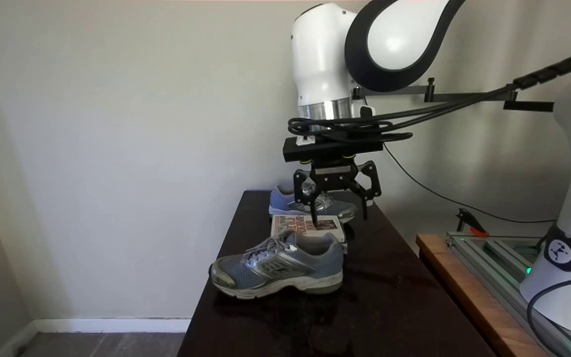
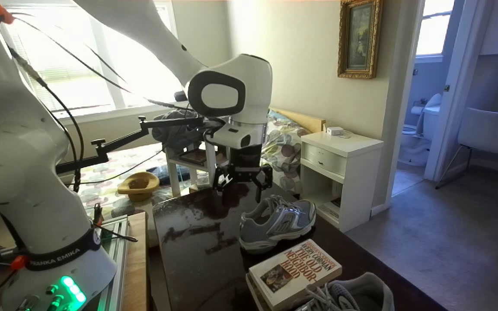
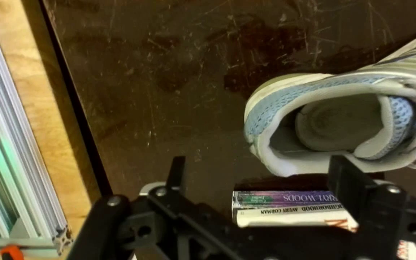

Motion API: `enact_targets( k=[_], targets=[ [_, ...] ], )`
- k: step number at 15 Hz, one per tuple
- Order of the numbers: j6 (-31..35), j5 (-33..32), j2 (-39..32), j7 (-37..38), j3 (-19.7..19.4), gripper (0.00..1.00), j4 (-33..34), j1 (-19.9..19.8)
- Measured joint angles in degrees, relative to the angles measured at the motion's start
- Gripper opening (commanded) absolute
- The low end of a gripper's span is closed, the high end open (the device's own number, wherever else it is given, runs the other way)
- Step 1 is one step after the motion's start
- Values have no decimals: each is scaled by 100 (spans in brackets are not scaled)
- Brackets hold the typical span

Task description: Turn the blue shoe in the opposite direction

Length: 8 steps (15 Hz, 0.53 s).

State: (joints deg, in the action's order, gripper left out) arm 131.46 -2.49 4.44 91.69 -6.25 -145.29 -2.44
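Two near-identical grey-silver running shoes with blue mesh and pale laces lie on the dark table. Which is the blue shoe, I cannot tell for sure. One shoe [image 1: 285, 270] stands upright, toe away from the robot base; it also shows in an exterior view [image 2: 277, 224] and the wrist view [image 3: 338, 122], where its toe is cut off. Its mate [image 1: 281, 201] lies beyond the books, toe toward the base, partly cut off in an exterior view [image 2: 357, 296]. My gripper [image 1: 340, 221] is open and empty above the table, also in an exterior view [image 2: 239, 195] and the wrist view [image 3: 258, 160].
Two stacked paperback books [image 2: 294, 272] lie between the shoes, also in the wrist view [image 3: 284, 216]. The dark table [image 1: 389, 302] is narrow, and a wooden ledge [image 1: 484, 302] with the robot's metal frame runs along its base side. A white nightstand [image 2: 339, 147] stands past the table.
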Motion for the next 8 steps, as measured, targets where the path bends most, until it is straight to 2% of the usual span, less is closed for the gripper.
enact_targets(
  k=[4,8],
  targets=[
    [-110,-676,186,-673,50,100,89,-57],
    [-62,-851,330,-1279,143,100,166,-63]
  ],
)
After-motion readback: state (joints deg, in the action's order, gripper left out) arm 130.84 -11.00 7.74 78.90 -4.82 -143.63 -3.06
